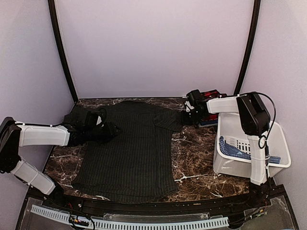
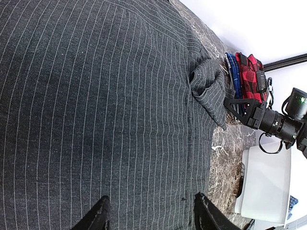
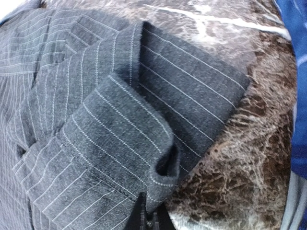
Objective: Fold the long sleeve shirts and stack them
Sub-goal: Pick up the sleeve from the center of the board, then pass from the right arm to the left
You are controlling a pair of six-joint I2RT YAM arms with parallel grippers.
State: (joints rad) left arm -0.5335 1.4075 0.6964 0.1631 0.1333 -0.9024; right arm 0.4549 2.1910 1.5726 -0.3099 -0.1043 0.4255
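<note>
The dark charcoal pinstriped shirt (image 1: 132,153) lies spread flat on the marble table, collar at the back. My left gripper (image 1: 109,130) is open and hovers just above the shirt's left shoulder area; in the left wrist view (image 2: 151,215) its fingers (image 2: 96,218) stand wide apart over the cloth (image 2: 105,105). My right gripper (image 1: 185,115) is shut on the folded cuff of the shirt's right sleeve (image 3: 144,143), pinched at the bottom of the right wrist view (image 3: 149,218). The red-and-black plaid shirt (image 2: 249,74) lies folded at the back right (image 1: 213,94), partly hidden behind my right arm.
A white plastic bin (image 1: 278,143) with blue patterned cloth (image 1: 235,148) inside stands at the right edge. A blue cloth (image 3: 295,72) lies under the plaid shirt. Bare marble table (image 1: 192,158) shows between shirt and bin. Walls close in on the back and sides.
</note>
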